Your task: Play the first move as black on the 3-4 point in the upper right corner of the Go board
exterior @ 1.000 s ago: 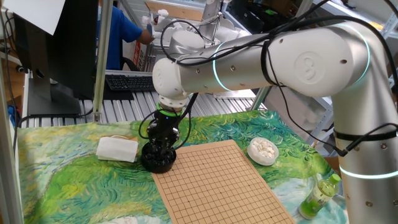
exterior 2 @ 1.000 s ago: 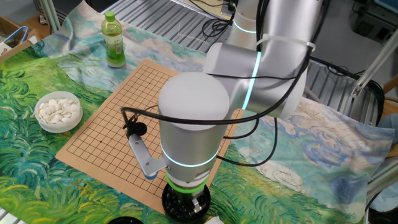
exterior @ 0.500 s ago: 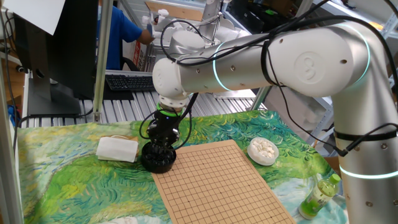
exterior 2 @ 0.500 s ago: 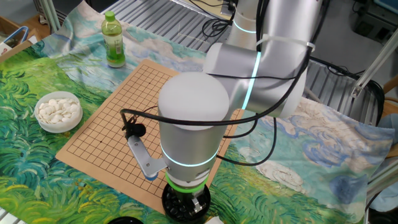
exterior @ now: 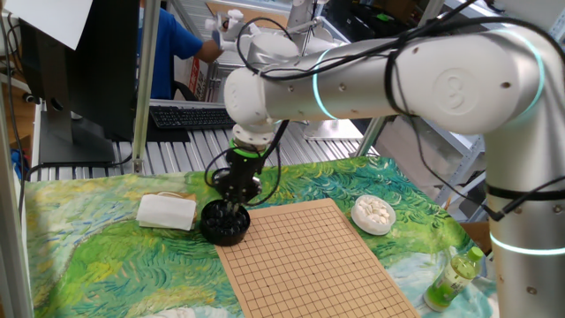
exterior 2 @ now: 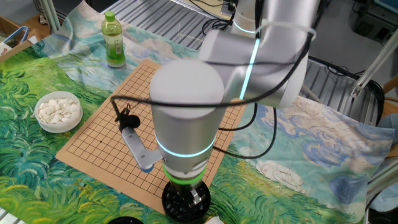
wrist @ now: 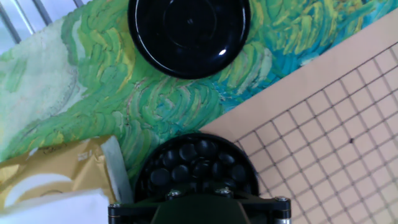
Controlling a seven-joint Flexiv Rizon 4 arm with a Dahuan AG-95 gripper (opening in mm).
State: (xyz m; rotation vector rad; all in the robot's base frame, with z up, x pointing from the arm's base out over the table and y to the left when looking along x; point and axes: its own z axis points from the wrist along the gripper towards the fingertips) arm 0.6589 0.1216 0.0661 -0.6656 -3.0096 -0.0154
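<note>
The black stones (wrist: 198,167) fill a round black bowl (exterior: 222,227) on the cloth just off the Go board's (exterior: 309,256) far-left corner. My gripper (exterior: 231,209) hangs straight over this bowl with its fingertips at the stones. The fingers look close together, but I cannot tell whether a stone is between them. In the hand view only the gripper's dark body (wrist: 199,210) shows and the fingertips are hidden. No stone lies on the parts of the board (exterior 2: 118,106) that show. The arm covers part of it in the other fixed view.
A white bowl of white stones (exterior: 373,214) stands by the board's far right side and shows in the other fixed view too (exterior 2: 58,112). A green bottle (exterior: 455,276) stands nearer than it. A white packet (exterior: 166,212) lies left of the black bowl. A black lid (wrist: 188,34) lies nearby.
The arm has risen and turned a little, lifting the gripper slightly in the bowl of black stones. The board and bowls have not moved.
</note>
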